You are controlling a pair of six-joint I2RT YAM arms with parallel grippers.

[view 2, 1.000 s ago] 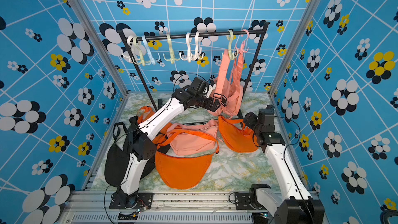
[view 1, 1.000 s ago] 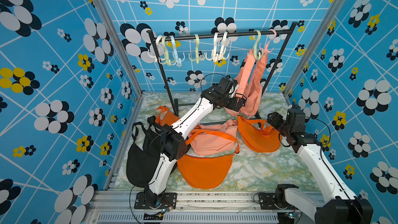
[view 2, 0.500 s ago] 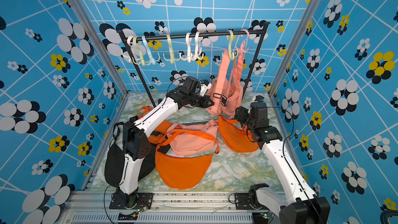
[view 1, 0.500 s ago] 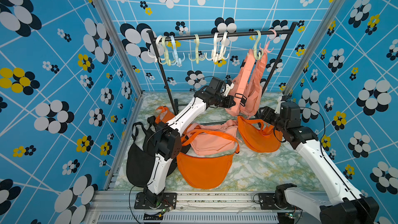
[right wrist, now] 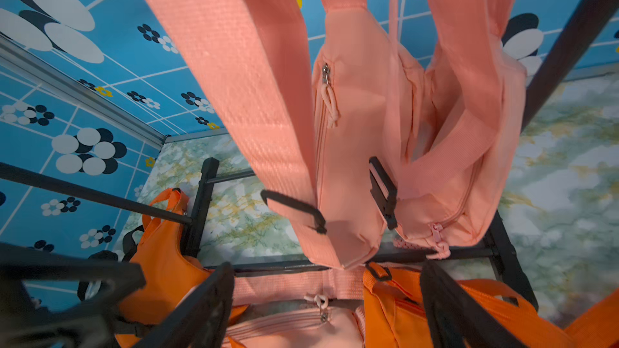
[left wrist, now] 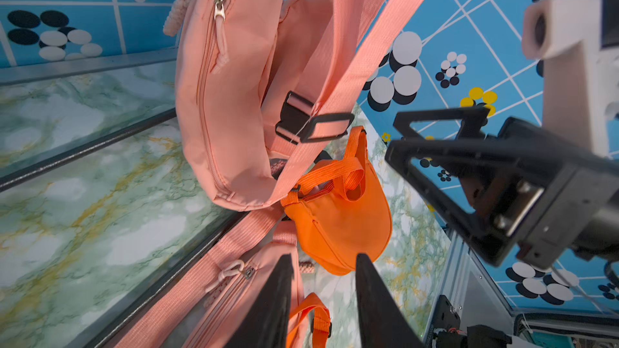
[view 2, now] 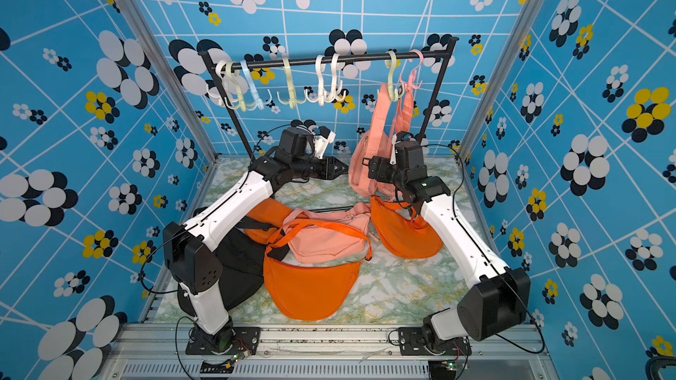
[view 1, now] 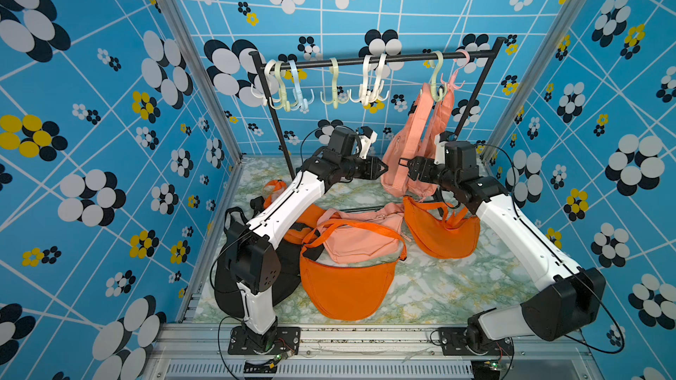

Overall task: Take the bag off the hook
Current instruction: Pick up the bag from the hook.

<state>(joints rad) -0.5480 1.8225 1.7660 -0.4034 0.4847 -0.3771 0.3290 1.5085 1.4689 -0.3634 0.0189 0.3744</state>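
Pink hanging bag (view 1: 397, 157): I see it dangling below the right end of the black rail (view 1: 365, 58), clear of the bench, with its strap running up to the hooks there.
Second pink bag (right wrist: 469, 175): it hangs touching the first, on the same end of the rail.
Hooks: a green hook (view 1: 436, 78) and a pink hook (view 1: 454, 76) sit close together. I cannot tell which strap sits on which.
Right gripper (view 1: 410, 173): jaws spread wide with nothing gripped. The tips are just beside the bag's lower body, and in my right wrist view its bottom corner hangs level with them.
Left gripper (view 1: 383, 169): jaws partly apart and empty, pointing at the bag from the opposite side, near it but not touching.
Bench (view 1: 439, 286): green marble. An orange bag (view 1: 442, 232) lies under the hanging pair, a third pink bag (view 1: 362, 235) lies beside it, and a larger orange bag (view 1: 344, 286) is closer to the arm bases.
Black bag (view 2: 245, 279): it lies slumped behind the left arm's base.
Spare hooks (view 1: 333, 85): pale ones, hanging bare along the rest of the rail.
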